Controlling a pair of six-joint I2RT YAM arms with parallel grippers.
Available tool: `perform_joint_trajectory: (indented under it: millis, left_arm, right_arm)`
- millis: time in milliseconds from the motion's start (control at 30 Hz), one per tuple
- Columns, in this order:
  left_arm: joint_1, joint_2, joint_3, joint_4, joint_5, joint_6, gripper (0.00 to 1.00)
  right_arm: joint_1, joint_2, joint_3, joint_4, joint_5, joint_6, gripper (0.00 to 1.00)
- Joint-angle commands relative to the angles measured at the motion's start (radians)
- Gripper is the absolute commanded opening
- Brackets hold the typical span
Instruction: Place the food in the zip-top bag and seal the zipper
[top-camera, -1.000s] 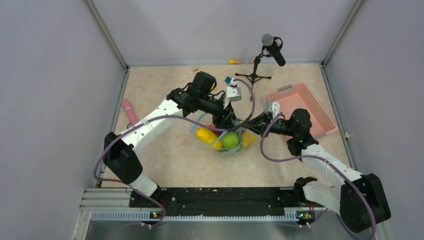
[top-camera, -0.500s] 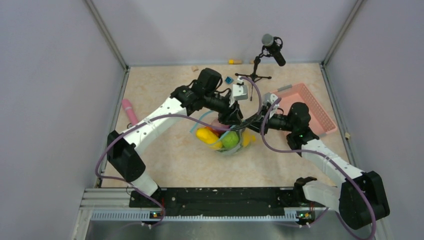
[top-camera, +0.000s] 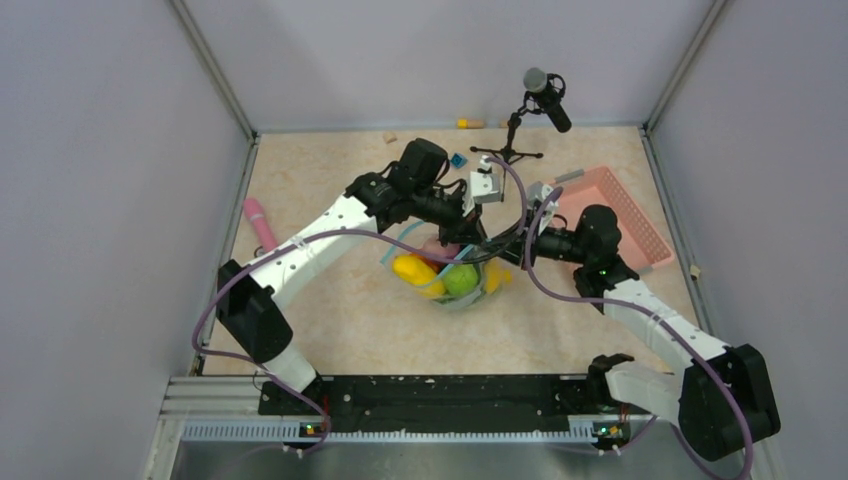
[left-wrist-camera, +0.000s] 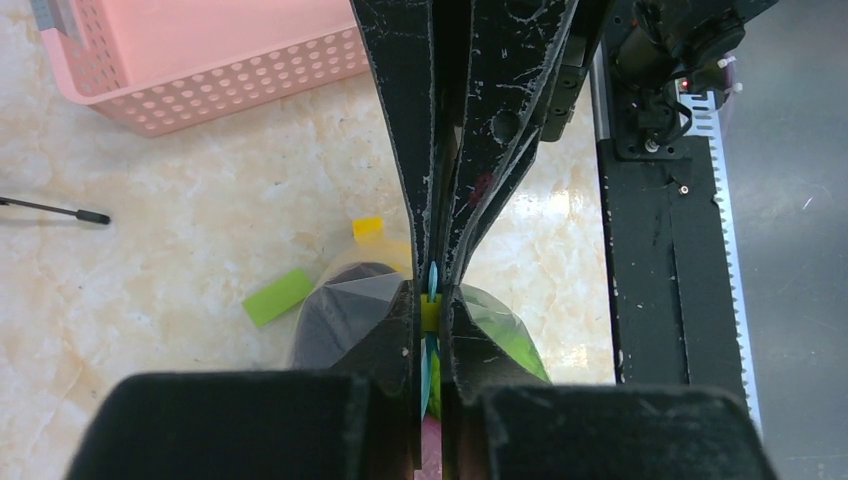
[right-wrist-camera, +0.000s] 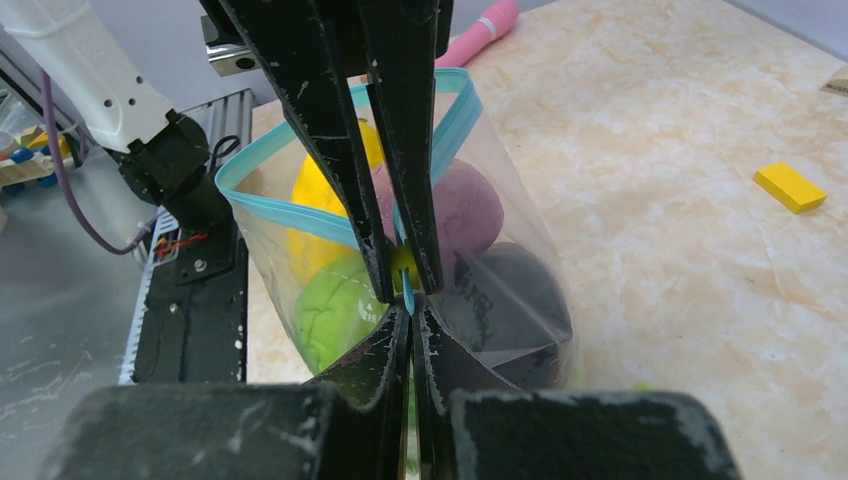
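Observation:
The clear zip-top bag (top-camera: 445, 285) stands mid-table with its mouth up. The food shows through it: a yellow lemon (right-wrist-camera: 310, 190), a green lime (right-wrist-camera: 335, 305), a magenta round piece (right-wrist-camera: 460, 205) and a dark eggplant (right-wrist-camera: 510, 290). The teal zipper (right-wrist-camera: 290, 215) gapes in a loop on the far side. At its right end my left gripper (left-wrist-camera: 432, 300) and right gripper (right-wrist-camera: 408, 305) meet tip to tip, each shut on the zipper strip. In the top view, the left gripper (top-camera: 470, 245) reaches from the left and the right gripper (top-camera: 497, 250) from the right.
A pink mesh basket (top-camera: 610, 215) sits at the right, and a pink cylinder (top-camera: 260, 222) lies at the left. A microphone stand (top-camera: 515, 130) is at the back. A green block (left-wrist-camera: 278, 296) lies beside the bag, and a yellow block (right-wrist-camera: 790, 187) lies farther off.
My left gripper has slid right along the bag mouth toward the right gripper and closed on the zipper. The right gripper stayed shut on the strip, shifting only slightly.

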Motion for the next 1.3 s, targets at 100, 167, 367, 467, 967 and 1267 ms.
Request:
perform_joint_trajectory:
  millis: [100,167,367,467,967,1267]
  left_arm:
    - [-0.004,-0.025,0.017,-0.026,-0.108,0.004,0.00]
    - [-0.003,-0.039,0.000,-0.030,-0.128,0.005,0.00]
    - [-0.003,-0.072,-0.031,-0.042,-0.205,-0.014,0.00]
    - [-0.003,-0.081,-0.036,-0.039,-0.171,-0.014,0.00]
    - [-0.003,-0.099,-0.009,0.064,-0.021,-0.114,0.00]
    - [-0.003,-0.089,0.013,0.018,-0.097,-0.128,0.00]
  right_arm:
    - [-0.002,-0.085,0.030,-0.019,0.177,-0.015,0.00]
    - [-0.004,-0.100,0.025,-0.034,0.212,-0.025,0.00]
    - [-0.008,-0.130,0.014,-0.064,0.243,-0.047,0.00]
    - [-0.008,-0.124,0.005,-0.043,0.168,-0.068,0.00]
    - [0.027,0.001,0.008,0.055,-0.023,-0.247,0.59]
    - [0.083,0.109,0.050,0.194,0.044,-0.190,0.00]
